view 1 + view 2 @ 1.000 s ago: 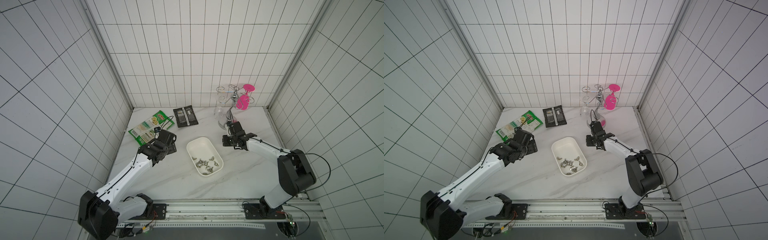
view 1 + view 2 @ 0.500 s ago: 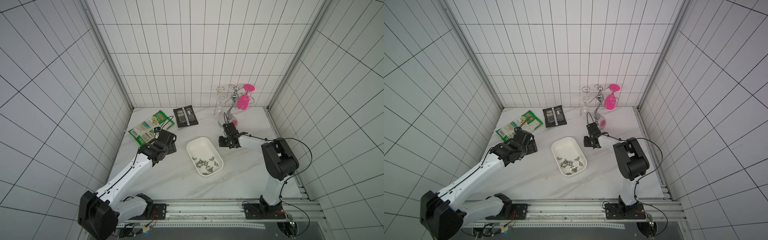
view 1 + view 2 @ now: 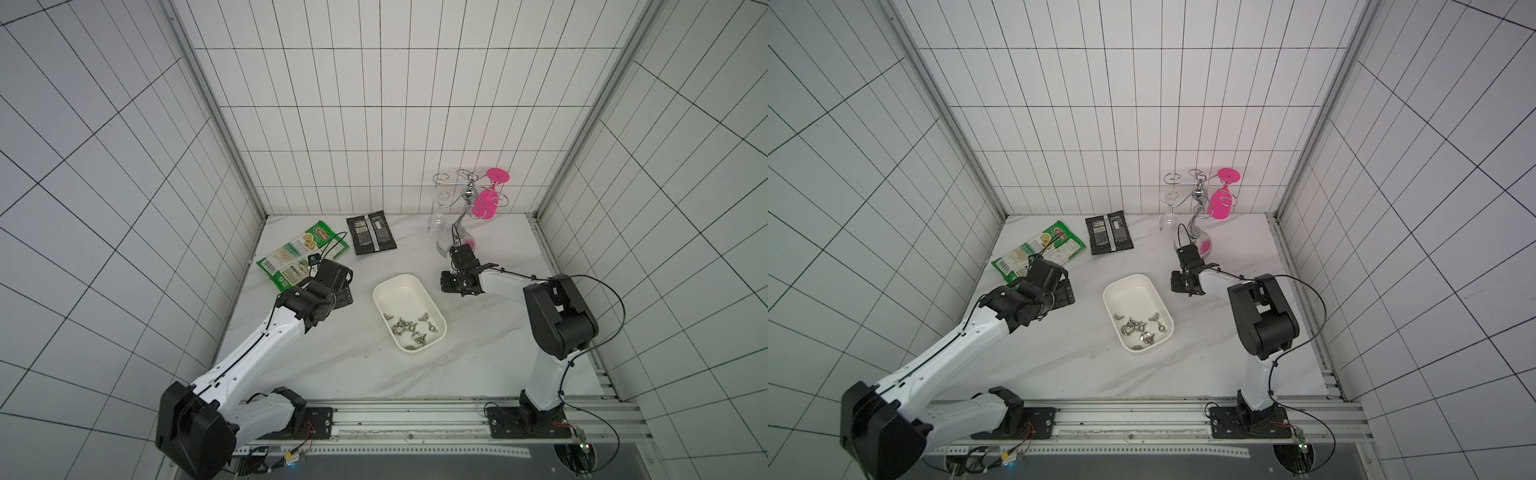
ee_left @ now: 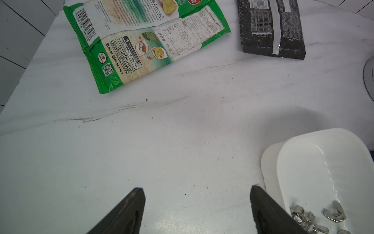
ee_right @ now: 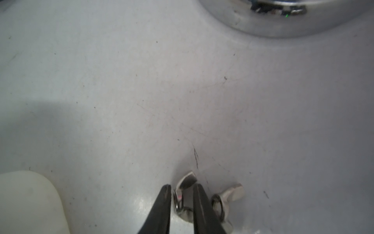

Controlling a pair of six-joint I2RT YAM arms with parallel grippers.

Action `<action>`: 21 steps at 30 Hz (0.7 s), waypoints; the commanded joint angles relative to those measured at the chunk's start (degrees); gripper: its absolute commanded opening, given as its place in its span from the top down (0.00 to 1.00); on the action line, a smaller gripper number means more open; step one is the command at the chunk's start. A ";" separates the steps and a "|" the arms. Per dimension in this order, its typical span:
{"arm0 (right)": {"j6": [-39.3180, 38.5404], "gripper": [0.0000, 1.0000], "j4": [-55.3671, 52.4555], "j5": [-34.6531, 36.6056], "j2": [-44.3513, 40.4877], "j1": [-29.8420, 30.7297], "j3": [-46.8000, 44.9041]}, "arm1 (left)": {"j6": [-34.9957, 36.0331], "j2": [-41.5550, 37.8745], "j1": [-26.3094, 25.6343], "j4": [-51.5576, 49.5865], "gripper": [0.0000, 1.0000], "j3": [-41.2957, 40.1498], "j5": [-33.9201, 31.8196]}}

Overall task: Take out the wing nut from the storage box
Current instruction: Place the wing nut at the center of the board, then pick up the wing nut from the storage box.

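R gripper (image 5: 182, 187) brackets wing nut (image 5: 187, 180) on tabletop (image 5: 141, 101); grip maybe slack, can't tell. Widen fully, lift straight, don't bump neighbour nut (image 5: 228, 195).

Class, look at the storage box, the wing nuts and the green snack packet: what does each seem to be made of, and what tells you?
The storage box looks like plastic: white, smooth, softly shiny walls. The wing nuts look like metal, probably steel: silvery, with bright reflections. The green snack packet seems thin printed plastic film: glossy, creased.
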 commanded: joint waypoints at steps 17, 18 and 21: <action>-3.01 0.67 -11.58 3.57 -16.32 20.63 -0.33 | -0.91 0.70 -0.18 0.35 0.15 1.95 -0.76; -3.03 0.67 -11.19 1.95 -15.92 21.65 -0.59 | -1.07 0.70 -0.18 0.22 0.14 2.01 -0.90; -2.57 0.67 -9.77 -1.86 -14.17 23.80 -1.13 | -1.29 0.54 -0.18 -0.22 0.14 2.32 -0.75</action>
